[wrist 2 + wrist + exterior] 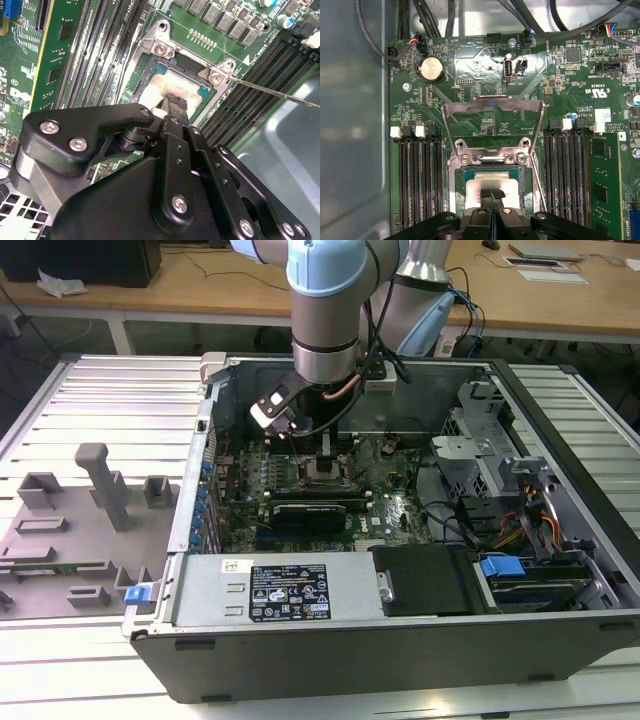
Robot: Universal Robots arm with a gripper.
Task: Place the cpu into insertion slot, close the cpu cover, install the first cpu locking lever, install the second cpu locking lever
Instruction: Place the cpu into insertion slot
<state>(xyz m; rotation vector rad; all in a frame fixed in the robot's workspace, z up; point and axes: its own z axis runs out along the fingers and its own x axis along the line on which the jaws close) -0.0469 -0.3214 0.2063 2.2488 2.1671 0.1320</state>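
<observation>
The cpu [479,184] [176,83], a pale silvery square, lies flat in the insertion slot [458,186] [150,67] on the green board. My gripper [492,193] [175,101] is shut, its two ribbed fingertips pressed together over the middle of the cpu; I cannot tell whether they touch it. The cpu cover [492,103], a silvery frame with a large window, stands tilted up on its hinge beside the slot. A thin locking lever [538,176] [272,93] sticks out beside the slot. In the exterior view the gripper [325,448] hangs over the slot [325,473].
Black memory slots [420,185] [567,180] flank the socket on both sides. A long black card [310,512] lies nearer the case front. Cables [470,520] and drive cages [500,440] fill the exterior view's right. A grey fixture tray [75,530] sits outside the case.
</observation>
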